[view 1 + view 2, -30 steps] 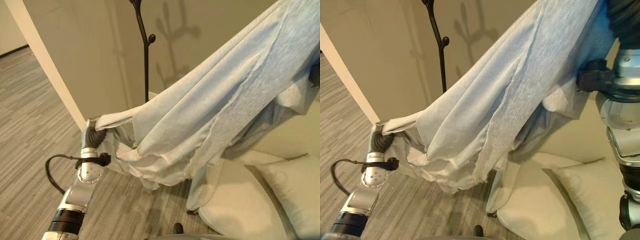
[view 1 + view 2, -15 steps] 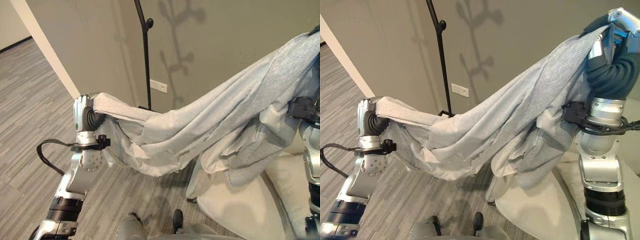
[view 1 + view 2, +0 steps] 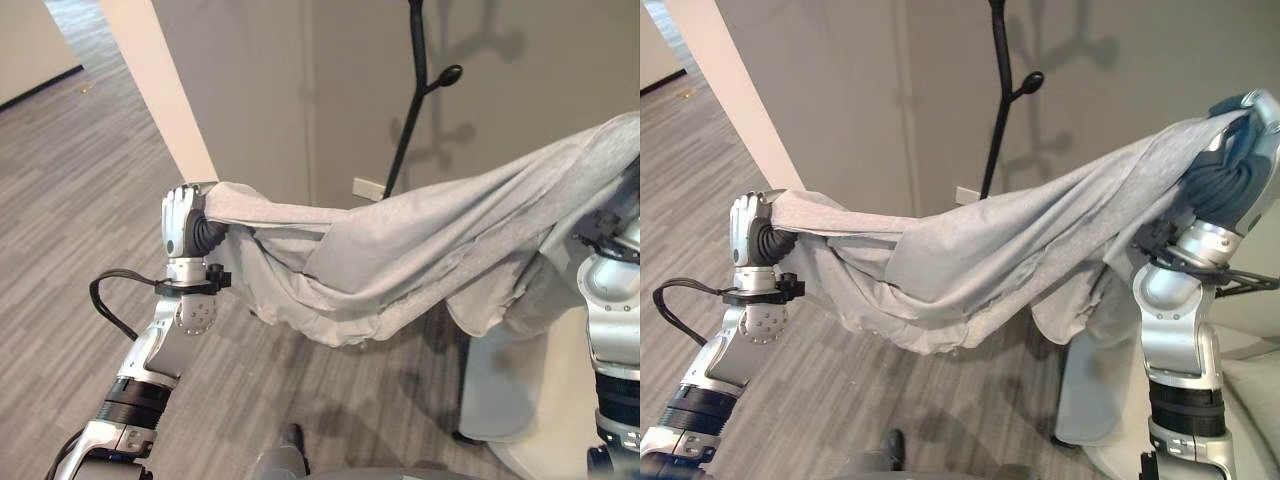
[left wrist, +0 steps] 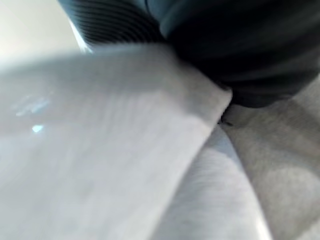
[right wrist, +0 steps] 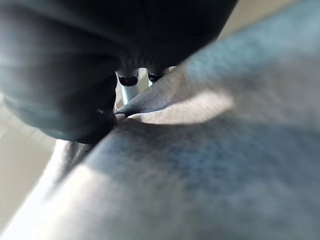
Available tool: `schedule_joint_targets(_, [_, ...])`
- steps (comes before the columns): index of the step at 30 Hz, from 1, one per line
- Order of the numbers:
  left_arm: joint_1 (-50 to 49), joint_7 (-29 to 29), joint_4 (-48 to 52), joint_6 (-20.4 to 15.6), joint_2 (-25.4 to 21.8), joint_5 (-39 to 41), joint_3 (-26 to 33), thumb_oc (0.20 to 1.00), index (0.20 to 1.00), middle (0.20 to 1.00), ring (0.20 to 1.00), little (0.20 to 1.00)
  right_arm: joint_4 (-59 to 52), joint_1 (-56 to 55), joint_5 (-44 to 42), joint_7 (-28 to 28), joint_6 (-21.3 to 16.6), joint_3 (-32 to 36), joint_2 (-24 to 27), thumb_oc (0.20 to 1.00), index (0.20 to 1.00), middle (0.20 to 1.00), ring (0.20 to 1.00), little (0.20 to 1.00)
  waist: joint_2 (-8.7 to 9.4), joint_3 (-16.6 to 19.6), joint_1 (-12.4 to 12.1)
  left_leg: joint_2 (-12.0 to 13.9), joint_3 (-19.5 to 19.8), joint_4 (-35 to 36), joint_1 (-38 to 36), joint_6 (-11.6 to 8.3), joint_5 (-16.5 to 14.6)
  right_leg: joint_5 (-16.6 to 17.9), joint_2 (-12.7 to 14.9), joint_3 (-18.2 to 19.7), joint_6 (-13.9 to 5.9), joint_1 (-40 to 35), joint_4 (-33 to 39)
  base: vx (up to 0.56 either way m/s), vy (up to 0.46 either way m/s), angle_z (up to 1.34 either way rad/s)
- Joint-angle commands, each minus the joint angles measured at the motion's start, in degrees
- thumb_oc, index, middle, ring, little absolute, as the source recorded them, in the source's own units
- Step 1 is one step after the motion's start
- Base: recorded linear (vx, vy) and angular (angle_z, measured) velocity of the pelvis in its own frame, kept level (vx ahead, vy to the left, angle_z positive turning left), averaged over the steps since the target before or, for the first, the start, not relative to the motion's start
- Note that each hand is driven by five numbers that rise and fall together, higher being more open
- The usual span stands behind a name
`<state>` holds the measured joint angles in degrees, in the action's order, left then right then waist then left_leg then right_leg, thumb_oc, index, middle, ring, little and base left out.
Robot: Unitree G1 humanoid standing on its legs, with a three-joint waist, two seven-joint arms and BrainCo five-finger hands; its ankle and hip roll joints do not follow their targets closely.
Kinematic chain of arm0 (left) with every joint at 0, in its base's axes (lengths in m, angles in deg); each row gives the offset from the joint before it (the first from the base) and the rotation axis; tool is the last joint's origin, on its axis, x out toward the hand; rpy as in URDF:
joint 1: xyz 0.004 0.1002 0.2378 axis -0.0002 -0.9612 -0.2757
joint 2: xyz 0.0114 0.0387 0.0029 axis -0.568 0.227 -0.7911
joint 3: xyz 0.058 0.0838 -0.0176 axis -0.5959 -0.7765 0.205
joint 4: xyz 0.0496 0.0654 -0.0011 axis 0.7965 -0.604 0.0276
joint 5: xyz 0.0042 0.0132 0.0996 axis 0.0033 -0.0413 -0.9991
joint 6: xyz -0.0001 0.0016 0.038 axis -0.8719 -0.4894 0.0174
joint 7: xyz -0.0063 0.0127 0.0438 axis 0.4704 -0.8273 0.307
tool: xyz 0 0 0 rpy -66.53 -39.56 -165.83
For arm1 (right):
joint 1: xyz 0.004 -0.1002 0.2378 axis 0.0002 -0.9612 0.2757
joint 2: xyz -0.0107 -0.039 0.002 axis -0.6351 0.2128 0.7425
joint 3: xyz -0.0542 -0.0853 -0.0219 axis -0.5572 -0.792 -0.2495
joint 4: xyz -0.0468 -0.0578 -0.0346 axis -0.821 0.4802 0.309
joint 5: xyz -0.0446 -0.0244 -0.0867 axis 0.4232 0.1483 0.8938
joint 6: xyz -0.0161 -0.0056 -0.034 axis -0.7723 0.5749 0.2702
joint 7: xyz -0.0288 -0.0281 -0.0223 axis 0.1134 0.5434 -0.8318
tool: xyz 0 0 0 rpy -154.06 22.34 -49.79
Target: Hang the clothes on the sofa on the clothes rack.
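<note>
The light grey knit garment point(image 3: 970, 250) sags between the left hand point(image 3: 748, 228) at 9 o'clock and the right hand point(image 3: 1230, 150) at 3 o'clock. Both hands' fingers are closed on the cloth. The black clothes rack point(image 3: 1002, 90) stands behind at 12 o'clock.

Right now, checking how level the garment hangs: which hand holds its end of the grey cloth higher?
The right hand holds the grey cloth higher; the left hand sits lower.
</note>
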<state>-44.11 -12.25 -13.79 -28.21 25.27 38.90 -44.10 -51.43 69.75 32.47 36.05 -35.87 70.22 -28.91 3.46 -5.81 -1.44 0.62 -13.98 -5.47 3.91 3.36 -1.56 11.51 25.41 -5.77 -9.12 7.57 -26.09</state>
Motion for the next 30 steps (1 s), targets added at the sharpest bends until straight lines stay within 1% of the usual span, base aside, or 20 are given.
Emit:
schedule_joint_targets(1, [0.45, -0.09, 7.06, -2.53, -0.41, 1.38, 1.82, 0.2, 0.2, 0.2, 0.2, 0.2, -0.13, 2.77, 2.94, -4.16, 1.06, 3.78, 4.16, 0.2, 0.2, 0.2, 0.2, 0.2, -2.13, 1.63, 2.42, 1.48, 1.91, 1.7, -1.28, -1.72, -0.71, -10.37, -7.4, -7.08, 2.04, -4.14, 2.61, 0.22, 0.129, -0.48])
schedule_joint_targets(2, [0.42, -0.18, 7.14, -2.53, -0.41, 1.41, 1.89, 0.2, 0.2, 0.2, 0.2, 0.2, -0.2, 2.75, 2.97, -4.16, 1.11, 3.8, 4.14, 0.2, 0.2, 0.2, 0.2, 0.2, -2.2, 1.66, 2.38, 1.59, 1.88, 1.98, -1.48, -1.79, -0.72, -10.46, -7.56, -7.23, 2.16, -4.41, 2.99, 0.19, 0.039, -0.28])
schedule_joint_targets(3, [0.32, -0.82, 7.6, -2.79, -0.25, 1.24, 1.53, 0.2, 0.2, 0.2, 0.2, 0.2, -0.24, 2.77, 3.28, -4.5, 1.69, 4.46, 4.2, 0.2, 0.2, 0.2, 0.2, 0.2, -2.29, 1.25, 3.16, 1.15, 1.58, 2.86, -3.62, -2.0, -1.66, -11.32, -7.91, -8.83, 1.78, -2.65, 7.78, 0.19, 0.015, -0.11])
schedule_joint_targets(5, [0.49, -1.02, 7.61, -2.76, -0.1, 1.19, 1.42, 0.2, 0.2, 0.2, 0.2, 0.2, -0.29, 2.63, 3.24, -4.67, 2.0, 4.68, 4.09, 0.2, 0.2, 0.2, 0.2, 0.2, -2.34, 1.0, 3.53, 1.12, 1.54, 3.32, -4.8, -2.17, -2.12, -11.34, -8.1, -9.08, 1.45, -2.65, 10.32, 0.2, -0.026, 0.01])
schedule_joint_targets(6, [1.76, -1.04, 7.49, -2.44, 0.21, 0.57, 1.04, 0.2, 0.2, 0.2, 0.2, 0.2, -0.14, 2.87, 3.55, -5.21, 2.67, 4.63, 4.09, 0.2, 0.2, 0.2, 0.2, 0.2, -1.99, 0.96, 4.25, 1.25, 1.17, 4.51, -6.88, -2.67, -2.75, -9.32, -7.97, -9.15, 0.08, -2.03, 16.84, 0.23, -0.097, -0.04])
schedule_joint_targets(8, [3.37, -0.83, 7.23, -2.0, 0.6, -0.14, 0.77, 0.2, 0.2, 0.2, 0.2, 0.2, 0.3, 3.5, 4.55, -5.63, 3.82, 4.48, 4.47, 0.2, 0.2, 0.2, 0.2, 0.2, -1.8, 0.76, 4.93, 1.68, 0.97, 5.65, -8.95, -3.25, -3.31, -6.06, -7.49, -8.42, -1.49, -1.13, 21.73, 0.25, -0.113, -0.01])
schedule_joint_targets(10, [5.97, 0.15, 6.51, -1.15, 1.28, -0.76, 0.42, 0.2, 0.2, 0.2, 0.2, 0.2, 0.88, 3.7, 5.04, -6.52, 5.24, 4.88, 4.74, 0.2, 0.2, 0.2, 0.2, 0.2, -1.49, 0.46, 5.79, 1.93, 1.29, 5.95, -10.81, -3.84, -4.35, -3.63, -7.14, -6.24, -2.77, 0.0, 25.07, 0.2, -0.098, -0.03])
schedule_joint_targets(11, [6.28, 0.25, 6.34, -1.06, 1.33, -0.84, 0.29, 0.2, 0.2, 0.2, 0.2, 0.2, 0.87, 3.8, 5.07, -6.57, 5.36, 4.92, 4.78, 0.2, 0.2, 0.2, 0.2, 0.2, -1.5, 0.31, 5.64, 1.88, 1.22, 5.94, -10.87, -3.83, -4.45, -3.39, -7.15, -6.14, -2.92, -0.16, 25.42, 0.27, -0.15, 0.04])
schedule_joint_targets(12, [8.72, 1.04, 5.54, -0.42, 1.81, -1.49, -0.36, 0.2, 0.2, 0.2, 0.2, 0.2, 1.33, 3.97, 6.0, -6.71, 6.15, 5.4, 6.08, 0.2, 0.2, 0.2, 0.2, 0.2, -0.92, 0.27, 6.48, 2.29, 1.65, 5.69, -12.57, -4.51, -5.74, -1.48, -6.82, -3.17, -4.03, 0.52, 27.09, 0.26, -0.159, 0.08])
schedule_joint_targets(15, [11.91, 2.27, 4.4, 0.77, 1.16, -2.92, -0.87, 0.2, 0.2, 0.2, 0.2, 0.2, 3.28, 5.23, 6.47, -6.49, 6.67, 5.01, 9.78, 0.2, 0.2, 0.2, 0.2, 0.2, 0.35, 0.9, 7.05, 3.34, 2.19, 5.49, -15.45, -5.68, -7.23, -0.01, -7.08, 0.76, -4.93, 1.09, 27.15, 0.32, -0.236, 0.26])
schedule_joint_targets(16, [13.11, 2.36, 3.93, 1.15, 0.83, -3.49, -0.78, 0.2, 0.2, 0.2, 0.2, 0.2, 4.22, 5.38, 6.73, -6.07, 6.64, 4.89, 11.59, 0.2, 0.2, 0.2, 0.2, 0.2, 0.89, 1.4, 7.01, 3.48, 2.59, 5.74, -16.21, -6.07, -7.82, -1.21, -7.58, 1.82, -5.12, 0.63, 27.48, 0.2, -0.148, 0.14])
schedule_joint_targets(17, [13.3, 2.38, 3.82, 1.21, 0.95, -3.54, -0.91, 0.2, 0.2, 0.2, 0.2, 0.2, 4.52, 5.53, 6.66, -6.09, 6.57, 4.88, 11.81, 0.2, 0.2, 0.2, 0.2, 0.2, 0.83, 1.35, 6.92, 3.46, 2.61, 5.8, -16.35, -6.12, -7.89, -1.48, -7.56, 1.81, -5.17, 0.5, 27.49, 0.29, -0.252, 0.05])
schedule_joint_targets(19, [14.07, 3.3, 2.38, 2.36, 1.66, -1.55, 1.05, 0.2, 0.2, 0.2, 0.2, 0.2, 7.96, 5.62, 6.33, -3.97, 5.54, 2.97, 15.67, 0.2, 0.2, 0.2, 0.2, 0.2, 1.85, 3.06, 6.29, 6.06, 3.41, 6.47, -18.68, -7.48, -7.08, -2.94, -9.88, 2.39, -4.45, -0.07, 24.75, 0.31, -0.307, -0.03])
schedule_joint_targets(20, [14.08, 3.28, 2.35, 2.38, 1.72, -1.34, 1.11, 0.2, 0.2, 0.2, 0.2, 0.2, 8.38, 5.92, 6.13, -3.98, 5.37, 2.75, 16.0, 0.2, 0.2, 0.2, 0.2, 0.2, 1.49, 3.06, 6.37, 6.41, 3.45, 6.63, -18.78, -7.72, -6.98, -3.3, -10.19, 2.24, -4.24, -0.01, 24.4, 0.23, -0.304, -0.03])
schedule_joint_targets(21, [15.75, 3.56, 0.85, 2.64, 1.35, -0.3, 2.07, 0.2, 0.2, 0.2, 0.2, 0.2, 11.39, 7.39, 5.27, -3.15, 3.83, 0.8, 19.77, 0.2, 0.2, 0.2, 0.2, 0.2, 0.72, 3.83, 6.03, 9.3, 4.2, 5.91, -18.33, -9.01, -4.65, -4.88, -12.11, 0.75, -3.01, -0.75, 23.32, 0.19, -0.282, -0.03])
schedule_joint_targets(23, [18.75, 4.81, -2.16, 3.79, 0.14, 1.1, 2.55, 0.2, 0.2, 0.2, 0.2, 0.2, 14.3, 8.07, 3.8, -2.83, 2.4, -0.9, 23.18, 0.2, 0.2, 0.2, 0.2, 0.2, 0.11, 4.71, 5.49, 11.5, 5.42, 4.02, -17.09, -10.09, -0.1, -6.25, -14.25, -0.52, -1.94, -2.15, 23.85, 0.21, -0.339, 0.08])
schedule_joint_targets(24, [19.88, 5.33, -3.59, 4.4, -0.82, 1.47, 2.92, 0.2, 0.2, 0.2, 0.2, 0.2, 15.5, 8.32, 3.18, -2.73, 1.68, -1.33, 24.81, 0.2, 0.2, 0.2, 0.2, 0.2, -0.22, 5.05, 5.48, 12.63, 6.13, 3.11, -16.28, -10.53, 1.56, -7.05, -15.33, -1.46, -1.25, -2.89, 24.17, 0.18, -0.306, 0.21])
schedule_joint_targets(27, [21.76, 6.66, -6.43, 6.15, -4.46, 1.62, 5.08, 0.2, 0.2, 0.2, 0.2, 0.2, 18.84, 9.08, 2.35, -2.45, 0.25, -2.59, 28.97, 0.2, 0.2, 0.2, 0.2, 0.2, -0.57, 5.67, 4.69, 15.08, 8.56, -1.42, -14.31, -11.77, 6.72, -9.26, -17.89, -3.48, 0.81, -5.7, 25.08, 0.16, -0.252, 0.36])
schedule_joint_targets(28, [21.91, 6.72, -6.6, 6.14, -4.55, 1.71, 5.03, 0.2, 0.2, 0.2, 0.2, 0.2, 19.13, 9.34, 2.18, -2.52, 0.08, -2.74, 29.06, 0.2, 0.2, 0.2, 0.2, 0.2, -0.62, 5.53, 4.91, 15.32, 8.9, -1.68, -14.12, -12.01, 6.84, -9.3, -18.1, -3.74, 1.06, -5.9, 25.23, 0.11, -0.189, 0.31])
schedule_joint_targets(30, [22.63, 7.35, -9.01, 7.2, -7.25, 1.88, 5.99, 0.2, 0.2, 0.2, 0.2, 0.2, 21.68, 10.38, 0.83, -2.96, -0.88, -3.53, 30.87, 0.2, 0.2, 0.2, 0.2, 0.2, -0.28, 5.64, 4.61, 16.8, 9.99, -6.05, -12.89, -12.64, 9.56, -10.45, -19.73, -4.82, 2.55, -8.79, 26.74, 0.14, -0.224, 0.08])
